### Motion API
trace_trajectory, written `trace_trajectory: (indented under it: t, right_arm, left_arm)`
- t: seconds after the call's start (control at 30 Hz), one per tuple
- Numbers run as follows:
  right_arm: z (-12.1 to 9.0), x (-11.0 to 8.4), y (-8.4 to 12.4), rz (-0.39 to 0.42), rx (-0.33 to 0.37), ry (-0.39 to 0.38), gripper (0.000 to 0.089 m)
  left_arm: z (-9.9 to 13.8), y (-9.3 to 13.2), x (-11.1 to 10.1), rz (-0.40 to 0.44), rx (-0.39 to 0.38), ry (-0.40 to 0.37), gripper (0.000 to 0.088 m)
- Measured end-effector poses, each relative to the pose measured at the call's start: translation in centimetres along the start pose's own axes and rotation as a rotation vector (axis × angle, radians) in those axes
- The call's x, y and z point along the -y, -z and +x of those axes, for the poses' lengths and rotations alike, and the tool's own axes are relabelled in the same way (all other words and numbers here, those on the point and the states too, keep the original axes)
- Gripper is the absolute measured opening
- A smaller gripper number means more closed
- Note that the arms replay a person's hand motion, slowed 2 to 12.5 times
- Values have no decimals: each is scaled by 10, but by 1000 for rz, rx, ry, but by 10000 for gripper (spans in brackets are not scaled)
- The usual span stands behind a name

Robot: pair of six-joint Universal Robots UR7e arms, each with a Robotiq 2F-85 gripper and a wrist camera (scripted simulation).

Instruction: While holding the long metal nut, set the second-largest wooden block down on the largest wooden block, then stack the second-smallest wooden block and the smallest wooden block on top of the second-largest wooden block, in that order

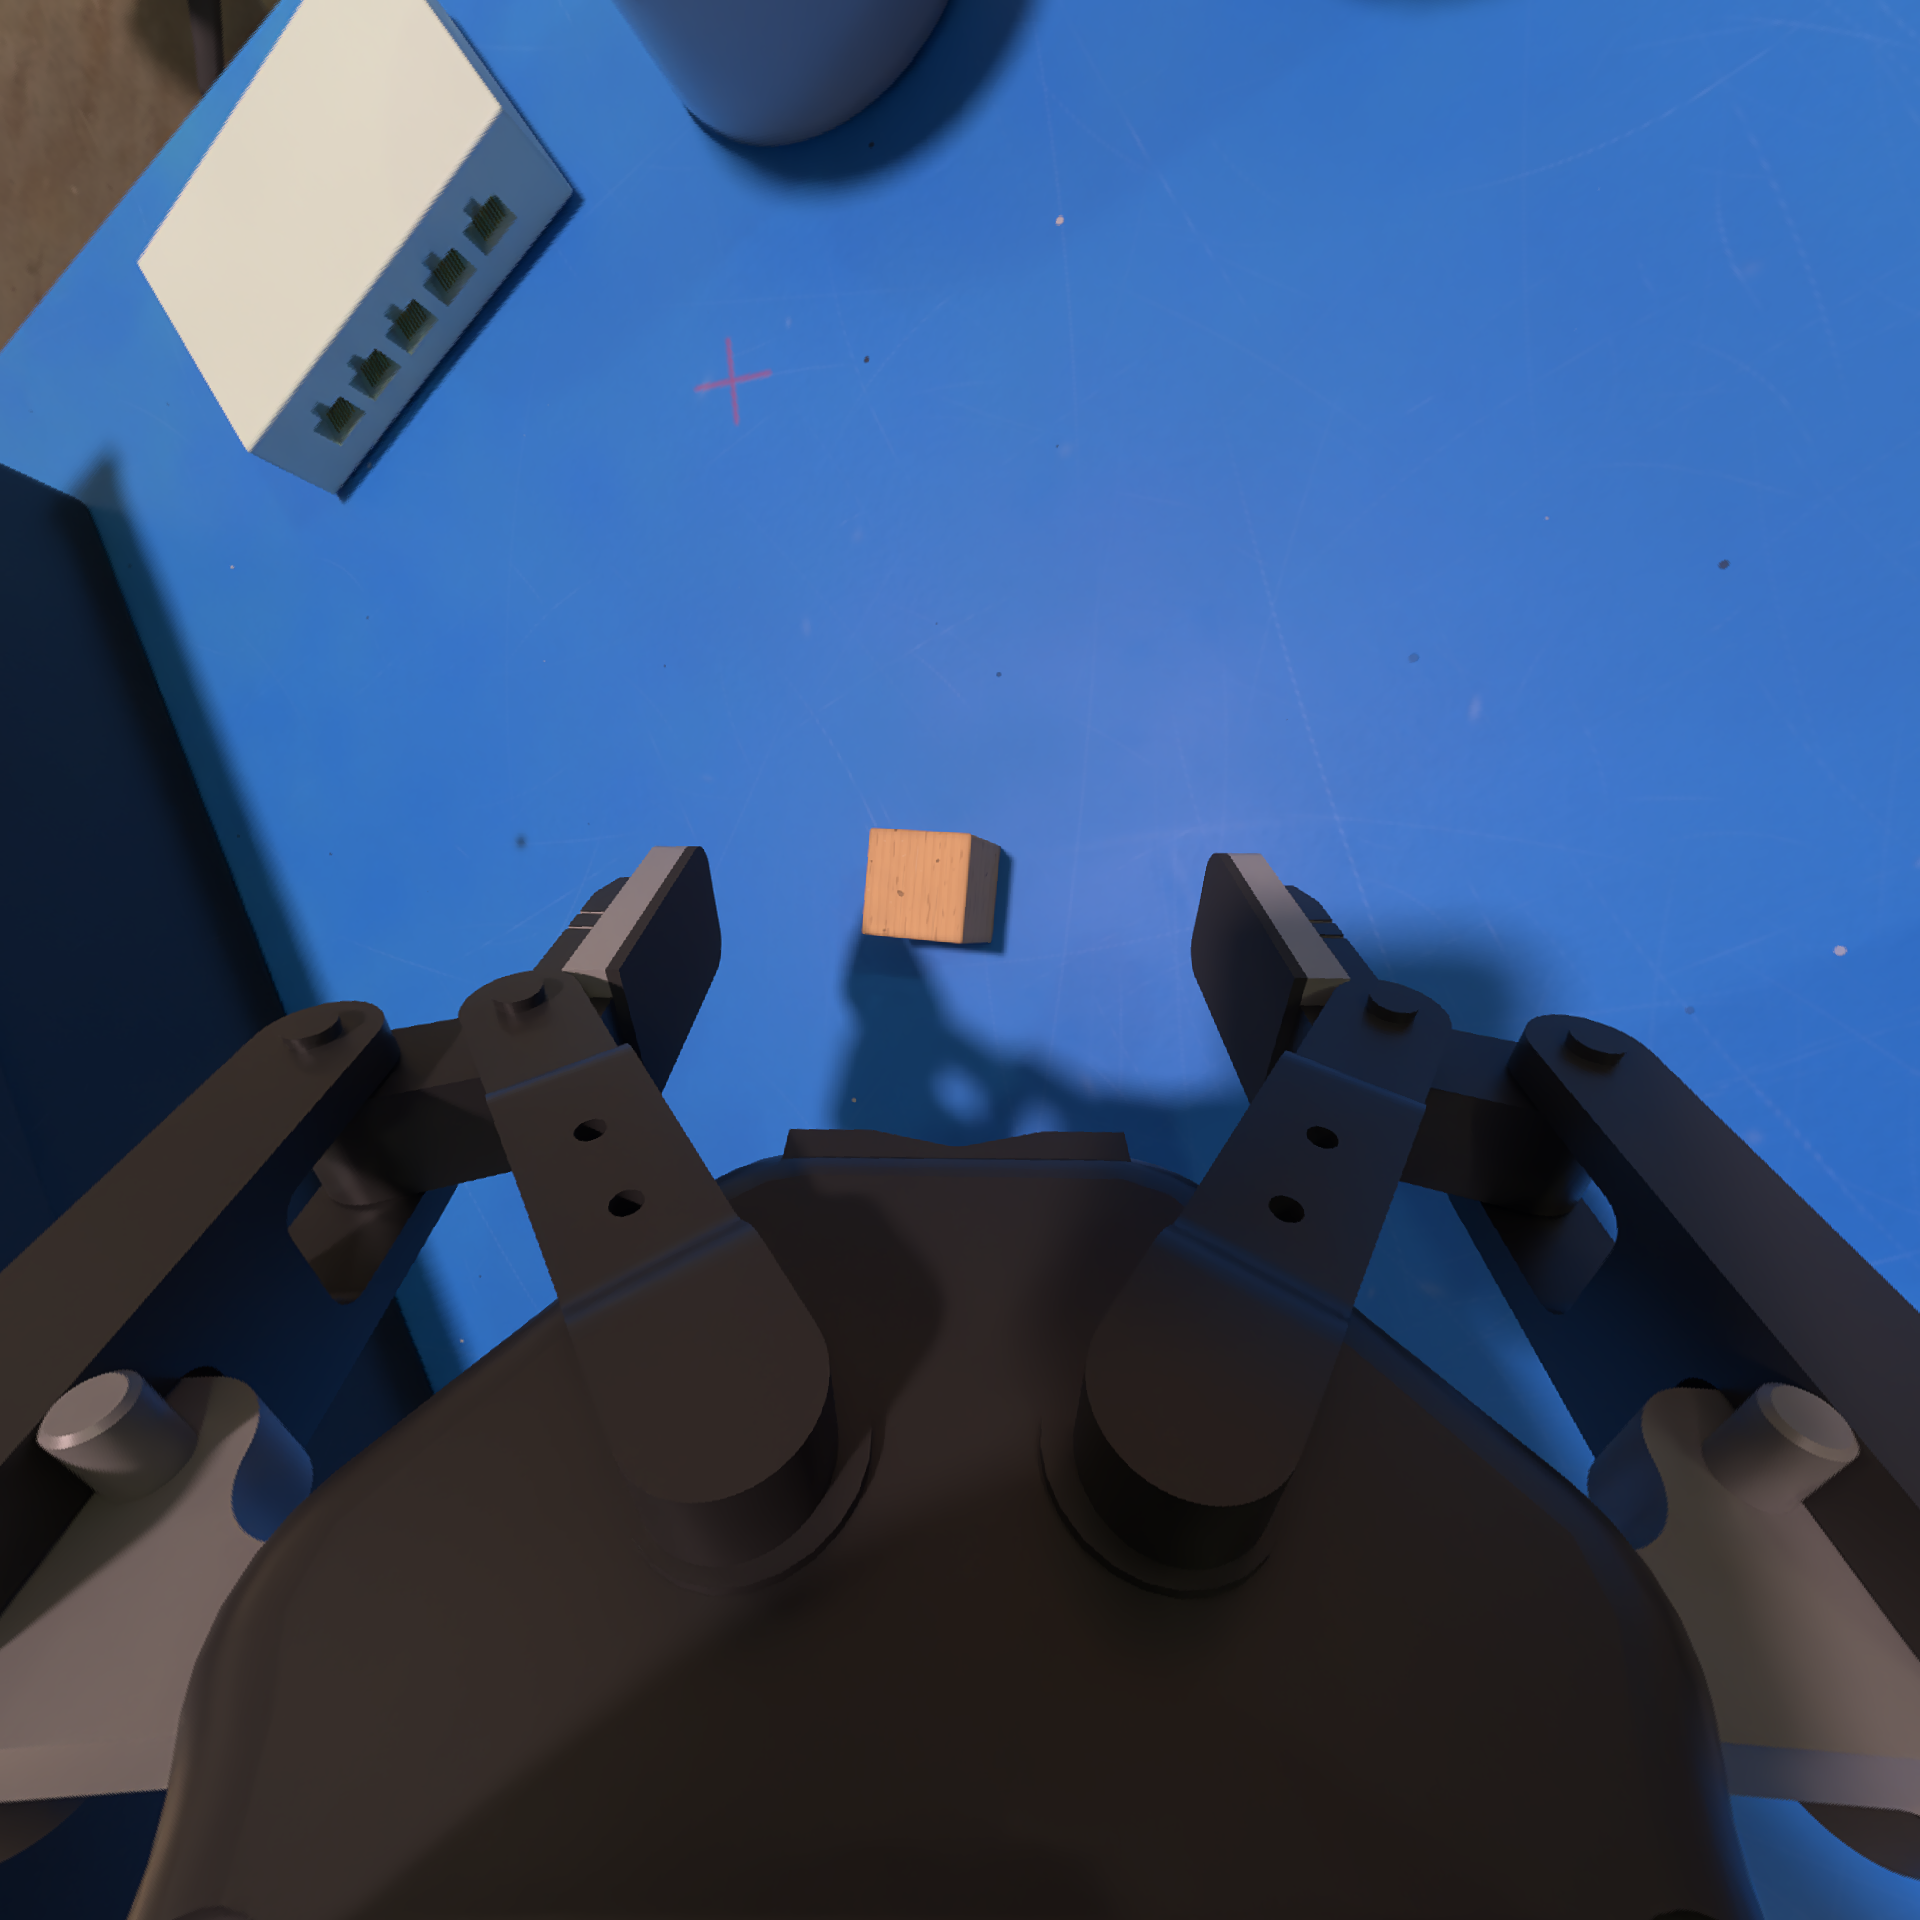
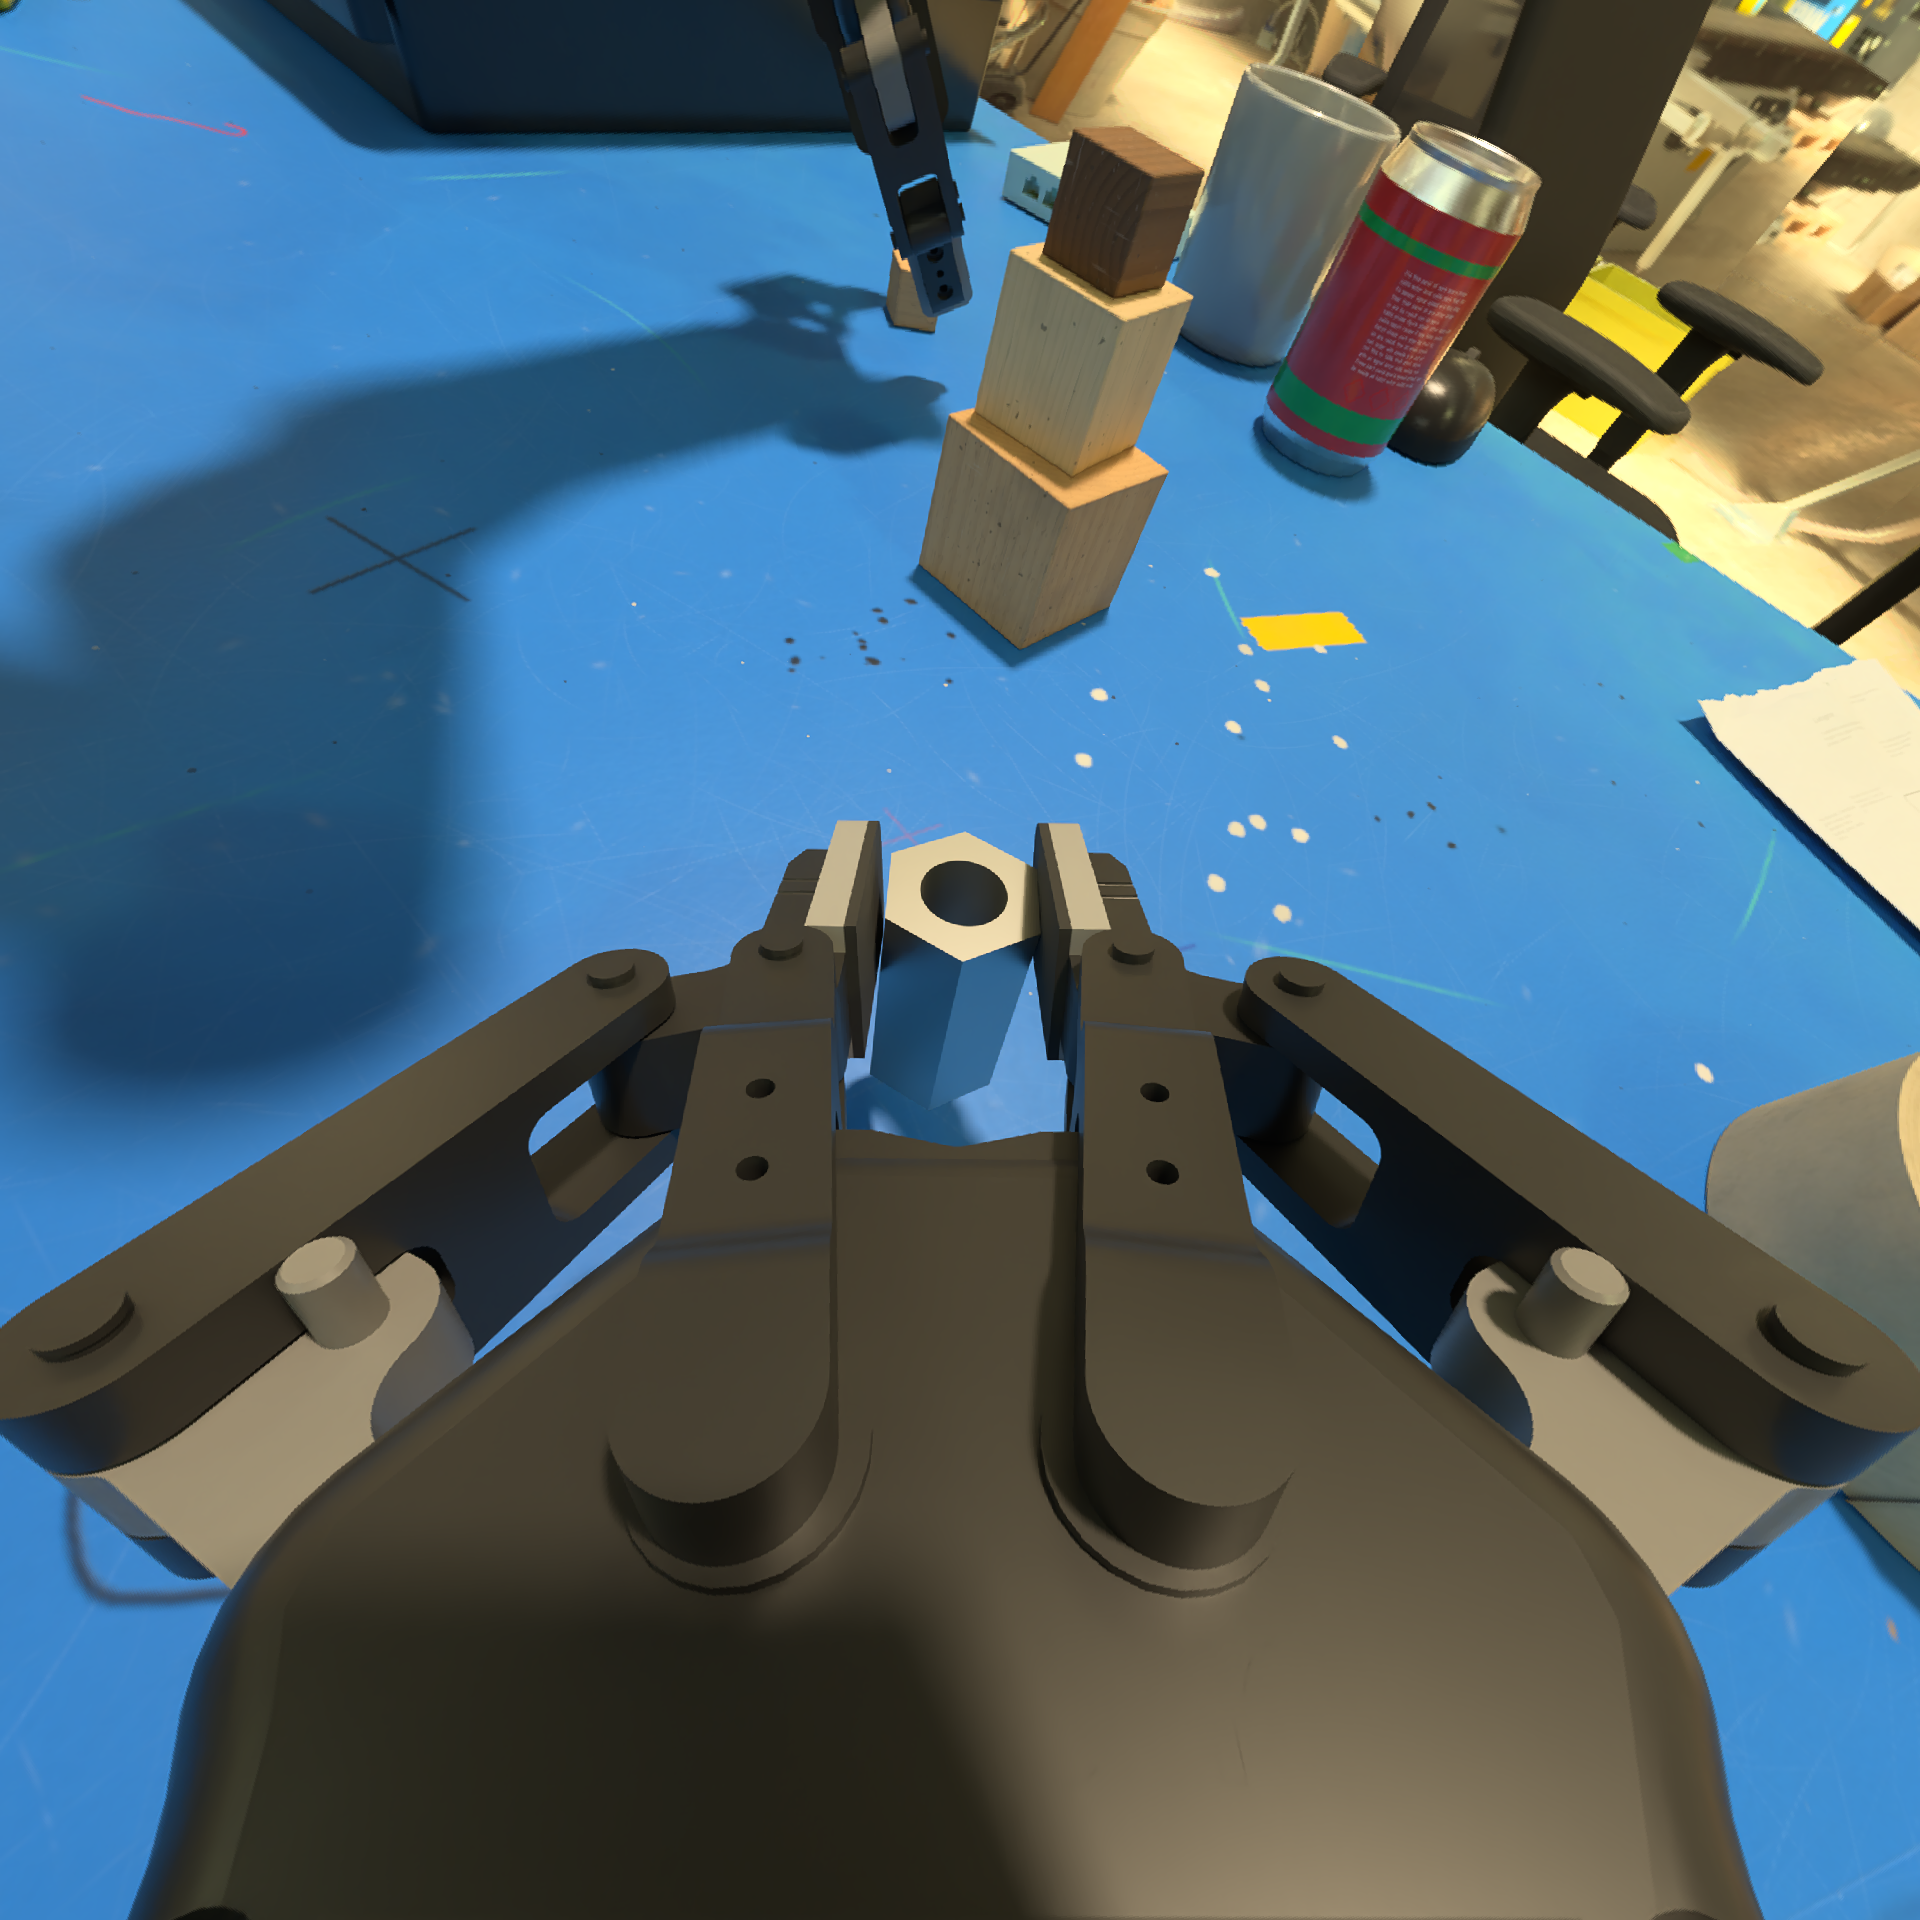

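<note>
Blue tabletop (image 1: 1351, 416) spreads out under both arms, scratched and dotted with paint spots.

The smallest wooden block (image 1: 928, 886) sits on it, right between the two fingers of the left end effector (image 1: 956, 914). Those fingers are spread wide apart and touch nothing. The block is a bit closer to the finger on the left side of the view, so that finger may hit first and push the block sideways. Then the block could turn or slip out of the squeeze.

The right end effector (image 2: 961, 904) is clamped tight on the long metal nut (image 2: 956, 966), which stands up between its fingers. If that squeeze gets loose, the nut will drop, and the task says it must stay held.

Far ahead of the right end effector stands the tower: the largest wooden block (image 2: 1039, 530) at the bottom, the second-largest wooden block (image 2: 1081, 358) on it, and the dark second-smallest wooden block (image 2: 1122, 208) on top. Each one sits a little turned and off-middle. The dark top is small, so the last block could easily slide off, or a bump could knock the tower down.

Just behind the tower stand a grey cup (image 2: 1278, 208) and a red can (image 2: 1392, 301). A white box with ports (image 1: 343, 239) lies far ahead and to the left of the left end effector.
</note>
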State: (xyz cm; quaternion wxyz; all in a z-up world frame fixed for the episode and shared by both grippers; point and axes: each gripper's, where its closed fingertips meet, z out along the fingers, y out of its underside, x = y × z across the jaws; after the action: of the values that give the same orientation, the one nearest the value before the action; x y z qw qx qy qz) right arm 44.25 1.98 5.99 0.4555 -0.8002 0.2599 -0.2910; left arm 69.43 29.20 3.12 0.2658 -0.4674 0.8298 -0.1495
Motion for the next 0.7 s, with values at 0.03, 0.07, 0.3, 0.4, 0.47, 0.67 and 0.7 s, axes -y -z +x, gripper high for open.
trace_trajectory:
  t: [0.03, 0.07, 0.3, 0.4, 0.47, 0.67, 0.7]
  right_arm:
    - [0, 0, 0, 0, 0, 0, 261]
    - [0, 0, 0, -1, 1, -1, 261]
    - [-1, -1, -1, -3, 4, -4, 261]
    - [-1, -1, -1, -4, 6, -5, 261]
    - [-1, -1, -2, -5, 7, -5, 261]
    - [-2, -1, -2, -6, 9, -4, 261]
    - [-2, -1, -2, -6, 9, -3, 261]
  left_arm:
    - [-1, -1, 0, -4, -3, 1, 793]
    - [-1, -1, 0, -7, -5, 2, 794]
    - [-6, -4, 0, -27, -20, 10, 796]
    - [-7, -5, 0, -38, -30, 11, 797]
    - [-7, -6, -1, -47, -36, 10, 799]
    - [-8, -8, -2, -70, -55, 8, 787]
    - [-9, -9, -2, -73, -58, 8, 782]
